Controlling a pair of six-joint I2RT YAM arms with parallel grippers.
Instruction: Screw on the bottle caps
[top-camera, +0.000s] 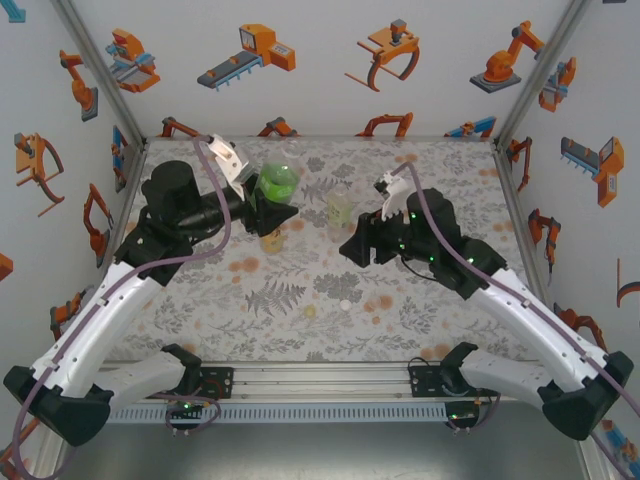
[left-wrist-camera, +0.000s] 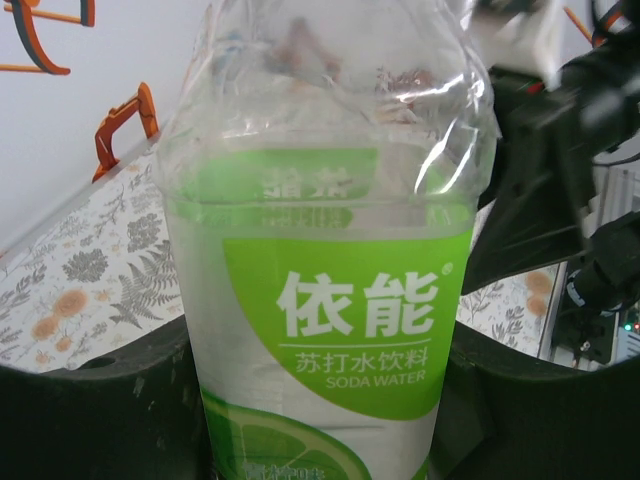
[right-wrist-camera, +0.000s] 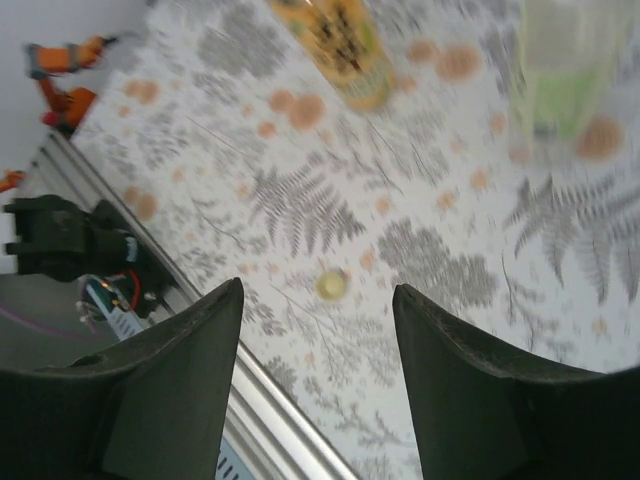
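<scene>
High above the floral table (top-camera: 200, 310), the left gripper (left-wrist-camera: 320, 395) is clamped on the green soda-water bottle (left-wrist-camera: 320, 300), toward the far-left corner. The right gripper (right-wrist-camera: 318, 292) hangs with its jaws apart and holds nothing. The amber bottle (top-camera: 270, 240) is just beside the green one, and the pale yellowish bottle (top-camera: 340, 210) is mid-table. A pale yellow cap (right-wrist-camera: 331, 285) lies toward the near edge.

I see a floral tablecloth (top-camera: 300, 300). At 12 o'clock is a white wall (top-camera: 320, 95) with orange robot pictures, at 6 o'clock a metal rail (top-camera: 320, 383).
</scene>
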